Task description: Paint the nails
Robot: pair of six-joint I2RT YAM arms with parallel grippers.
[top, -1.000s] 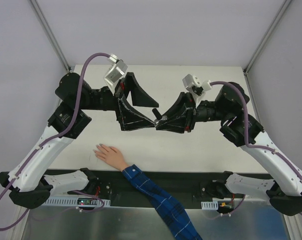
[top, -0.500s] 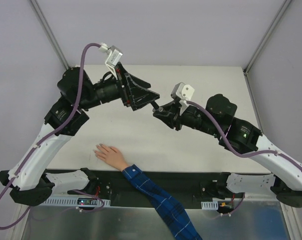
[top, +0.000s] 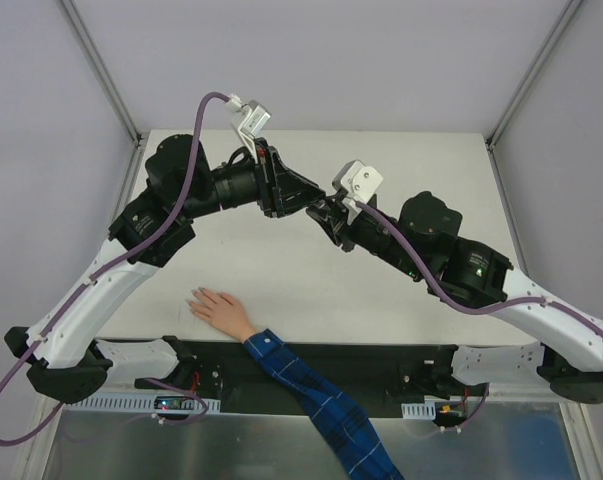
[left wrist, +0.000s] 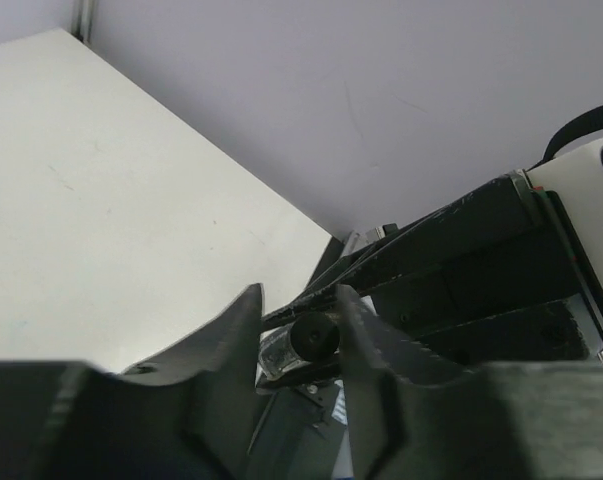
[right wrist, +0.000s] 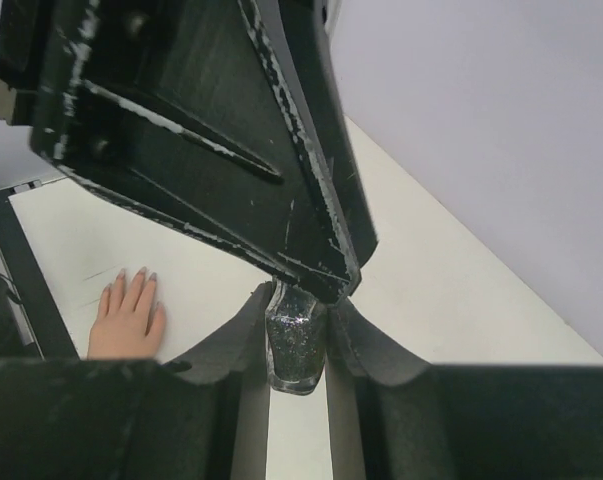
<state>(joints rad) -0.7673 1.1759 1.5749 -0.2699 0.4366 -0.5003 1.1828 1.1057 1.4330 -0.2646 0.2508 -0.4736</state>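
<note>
Nails [right wrist: 127,273]: bare and pale on the spread fingers of the hand [top: 217,306], which lies flat, palm down, at the near edge of the counter [top: 421,160], its blue plaid sleeve [top: 316,392] trailing off toward you. No polish shows on them, so count the painting as not begun. Beyond the hand, raised above the counter toward its far side and off to the hand's right, the two arms meet tip to tip. The right jaws are clamped on the small dark glittery bottle [right wrist: 296,350], holding it on its side and clear of the surface; judged purpose: a steady anchor so the top can be turned off without spilling. The left jaws reach in from the opposite side and stand on either side of the black cap [left wrist: 313,336], close against it. You cannot tell from the wrist view whether they already pinch it or only bracket it. Judged step: opening the bottle to free the brush. Note for you: the bottle hangs well apart from the hand, so a dropped cap or drip should land on bare counter, not skin.
</note>
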